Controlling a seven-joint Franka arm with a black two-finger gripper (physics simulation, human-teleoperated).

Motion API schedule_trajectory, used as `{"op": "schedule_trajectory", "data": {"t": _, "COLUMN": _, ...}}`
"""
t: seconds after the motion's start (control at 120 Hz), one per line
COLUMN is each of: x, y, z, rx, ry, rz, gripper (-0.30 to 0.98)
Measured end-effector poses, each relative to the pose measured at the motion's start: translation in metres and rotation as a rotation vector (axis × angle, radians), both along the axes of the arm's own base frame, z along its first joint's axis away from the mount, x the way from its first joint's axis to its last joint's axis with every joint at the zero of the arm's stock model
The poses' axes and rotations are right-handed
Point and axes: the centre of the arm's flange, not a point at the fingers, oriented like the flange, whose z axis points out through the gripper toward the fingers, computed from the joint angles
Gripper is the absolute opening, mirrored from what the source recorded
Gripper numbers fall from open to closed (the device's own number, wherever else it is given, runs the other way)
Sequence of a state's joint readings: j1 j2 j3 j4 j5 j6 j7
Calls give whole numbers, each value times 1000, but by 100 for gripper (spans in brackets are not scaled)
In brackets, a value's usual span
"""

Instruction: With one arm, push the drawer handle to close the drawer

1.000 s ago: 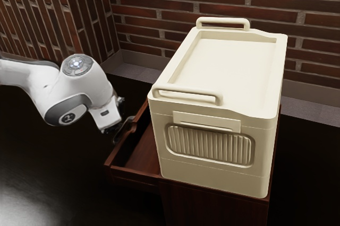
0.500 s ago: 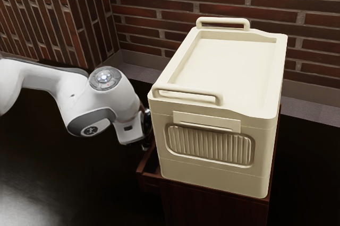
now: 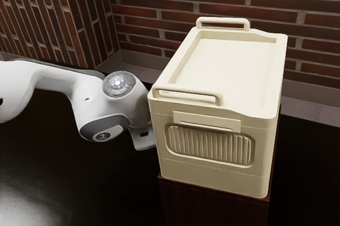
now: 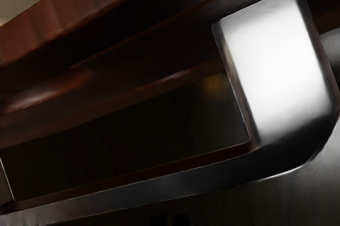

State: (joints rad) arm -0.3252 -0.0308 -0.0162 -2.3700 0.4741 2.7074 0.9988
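**Drawer handle near the cabinet, push almost finished**

The drawer handle was in front of the drawer, close under the edge of the wooden cabinet, and near your hand. You were, I judge, in the last part of the push: the drawer seemed closed or nearly closed, but a small gap could not be excluded. Whether the jaws were apart or together, I could not tell. Your arm came from the exterior view's left, and the hand was beside the cream box.

The next move called for a light, straight press to confirm the closing, then a slow retreat. If you went back carelessly, the hand could catch the handle and pull the drawer out again.

Half a second earlier, a corner of the drawer stuck out past the box; now that corner was gone from there, and the hand had advanced toward the exterior view's right.
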Motion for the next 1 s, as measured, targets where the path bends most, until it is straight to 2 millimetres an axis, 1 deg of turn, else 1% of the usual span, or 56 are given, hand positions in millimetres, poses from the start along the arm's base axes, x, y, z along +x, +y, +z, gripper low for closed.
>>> {"op": "schedule_trajectory", "data": {"t": 0.033, "x": -1, "y": 0, "z": 4, "rx": -5, "ry": -7, "rz": 5, "gripper": -10}}
{"op": "schedule_trajectory", "data": {"t": 0.067, "x": -4, "y": 0, "z": 13, "rx": -16, "ry": -23, "rz": 12, "gripper": -10}}
{"op": "schedule_trajectory", "data": {"t": 0.1, "x": -8, "y": 3, "z": 26, "rx": -28, "ry": -46, "rz": 25, "gripper": -10}}
{"op": "schedule_trajectory", "data": {"t": 0.125, "x": -10, "y": 11, "z": 38, "rx": -37, "ry": -65, "rz": 47, "gripper": -10}}
{"op": "schedule_trajectory", "data": {"t": 0.15, "x": -9, "y": 25, "z": 50, "rx": -45, "ry": -83, "rz": 83, "gripper": -10}}
{"op": "schedule_trajectory", "data": {"t": 0.217, "x": -5, "y": 72, "z": 80, "rx": -69, "ry": -127, "rz": 204, "gripper": -10}}
{"op": "schedule_trajectory", "data": {"t": 0.242, "x": -6, "y": 90, "z": 94, "rx": -86, "ry": -143, "rz": 264, "gripper": -10}}
{"op": "schedule_trajectory", "data": {"t": 0.283, "x": -8, "y": 115, "z": 110, "rx": -127, "ry": -151, "rz": 374, "gripper": -10}}
{"op": "schedule_trajectory", "data": {"t": 0.308, "x": -10, "y": 128, "z": 119, "rx": -162, "ry": -147, "rz": 457, "gripper": -10}}
{"op": "schedule_trajectory", "data": {"t": 0.342, "x": -13, "y": 138, "z": 125, "rx": -209, "ry": -130, "rz": 564, "gripper": -9}}
{"op": "schedule_trajectory", "data": {"t": 0.367, "x": -15, "y": 142, "z": 130, "rx": -255, "ry": -114, "rz": 653, "gripper": -5}}
{"op": "schedule_trajectory", "data": {"t": 0.433, "x": -18, "y": 150, "z": 144, "rx": -405, "ry": -55, "rz": 905, "gripper": 9}}
{"op": "schedule_trajectory", "data": {"t": 0.483, "x": -17, "y": 154, "z": 163, "rx": -504, "ry": -15, "rz": 1081, "gripper": 21}}
{"op": "schedule_trajectory", "data": {"t": 0.508, "x": -14, "y": 160, "z": 178, "rx": -550, "ry": -1, "rz": 1172, "gripper": 26}}
{"op": "schedule_trajectory", "data": {"t": 0.55, "x": -12, "y": 167, "z": 195, "rx": -606, "ry": 30, "rz": 1310, "gripper": 34}}
{"op": "schedule_trajectory", "data": {"t": 0.567, "x": -12, "y": 175, "z": 204, "rx": -631, "ry": 38, "rz": 1370, "gripper": 36}}
{"op": "schedule_trajectory", "data": {"t": 0.608, "x": -12, "y": 205, "z": 224, "rx": -690, "ry": 57, "rz": 1527, "gripper": 42}}
{"op": "schedule_trajectory", "data": {"t": 0.642, "x": -14, "y": 217, "z": 234, "rx": -709, "ry": 68, "rz": 1623, "gripper": 46}}
{"op": "schedule_trajectory", "data": {"t": 0.692, "x": -18, "y": 225, "z": 238, "rx": -713, "ry": 90, "rz": 1744, "gripper": 51}}
{"op": "schedule_trajectory", "data": {"t": 0.817, "x": -29, "y": 232, "z": 226, "rx": -685, "ry": 139, "rz": 1994, "gripper": 59}}
{"op": "schedule_trajectory", "data": {"t": 1.0, "x": -39, "y": 234, "z": 215, "rx": -660, "ry": 151, "rz": 2261, "gripper": 64}}
